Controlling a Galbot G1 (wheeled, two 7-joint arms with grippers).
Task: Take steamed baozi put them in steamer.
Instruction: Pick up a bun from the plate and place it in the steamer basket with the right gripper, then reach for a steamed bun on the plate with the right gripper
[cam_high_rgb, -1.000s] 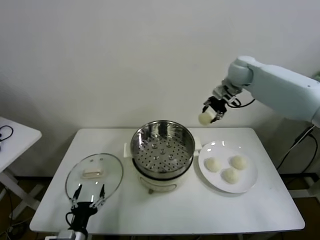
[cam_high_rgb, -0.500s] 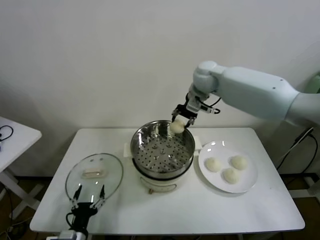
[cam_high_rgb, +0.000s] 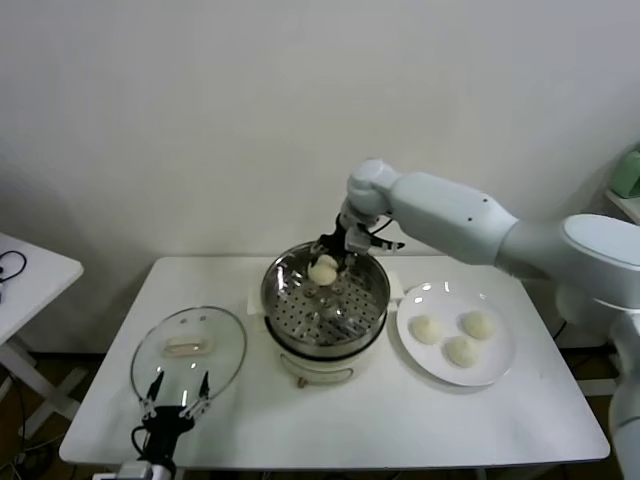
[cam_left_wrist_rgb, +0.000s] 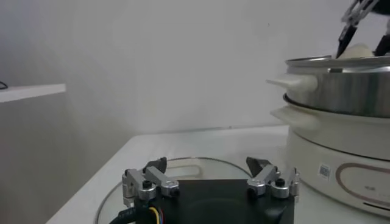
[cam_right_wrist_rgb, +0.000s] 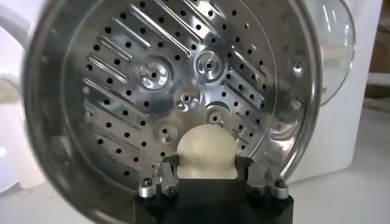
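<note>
The right gripper (cam_high_rgb: 326, 258) hangs over the far side of the steamer (cam_high_rgb: 325, 297), its fingers (cam_right_wrist_rgb: 167, 172) pinched on either side of a steamed baozi (cam_high_rgb: 323, 270). From the right wrist camera that bun (cam_right_wrist_rgb: 206, 150) sits snug between the two dark fingers, and past it spreads the perforated tray (cam_right_wrist_rgb: 170, 91), shiny steel dotted with holes and raised round bosses. The bun is held above the tray's back portion, inside the line of the pot's rim (cam_high_rgb: 274, 274); whether it touches the tray I cannot tell. The white right arm (cam_high_rgb: 455, 218) reaches in from the right side, bending down at the wrist over the pot.

The steamer stands mid-table on its cream-white base (cam_high_rgb: 322, 368), with a side handle (cam_left_wrist_rgb: 291, 82) visible from the left wrist camera. Just to the right of it sits a white plate (cam_high_rgb: 492, 367) carrying three more baozi (cam_high_rgb: 458, 349), close together but apart from each other.

To the left of the steamer a round glass lid (cam_high_rgb: 189, 350) with a white handle lies flat on the white table (cam_high_rgb: 400, 420). The left gripper (cam_high_rgb: 176, 387) is parked at the near edge of the lid, its fingers (cam_left_wrist_rgb: 148, 180) spread wide with nothing between them.
</note>
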